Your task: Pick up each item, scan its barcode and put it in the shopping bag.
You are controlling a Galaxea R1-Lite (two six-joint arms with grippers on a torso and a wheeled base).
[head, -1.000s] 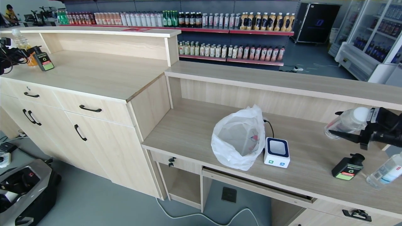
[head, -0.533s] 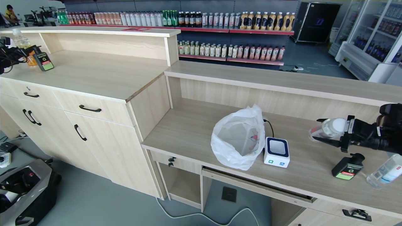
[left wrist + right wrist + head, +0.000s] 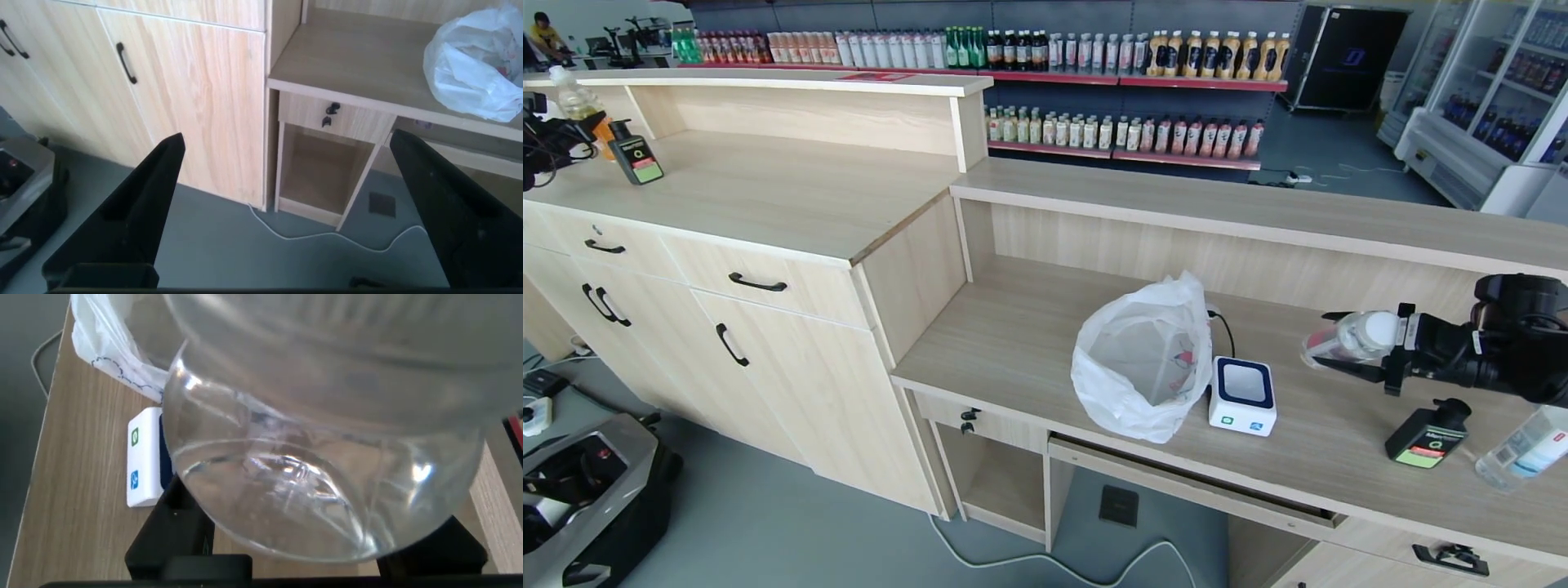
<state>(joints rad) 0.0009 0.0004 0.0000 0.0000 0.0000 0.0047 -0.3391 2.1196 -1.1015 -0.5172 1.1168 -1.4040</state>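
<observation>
Shop shelves (image 3: 1094, 82) stocked with drink bottles run along the back wall, and glass-door coolers (image 3: 1486, 98) stand off to the right. Nearer to me is a pale wood counter (image 3: 1029, 327), its lower desk section joined to a raised section (image 3: 768, 188) with drawers and cupboards.

My right gripper (image 3: 1364, 349) is clamped on a clear bottle (image 3: 1343, 341), which it holds on its side in the air above the desk. Beyond its fingertips, toward my left and lower down, the white scanner (image 3: 1242, 396) sits on the desk. The shopping bag (image 3: 1143, 367) stands open just past the scanner and touches it. Beneath the right wrist, a black pump bottle (image 3: 1427, 433) stands on the desk, and a second clear bottle (image 3: 1527, 449) stands just beyond it at the edge of the head view.

My left gripper (image 3: 282, 216) hangs over the floor in front of the cupboards, its fingers spread wide with nothing between them. The bag is well off to one side of it.
</observation>
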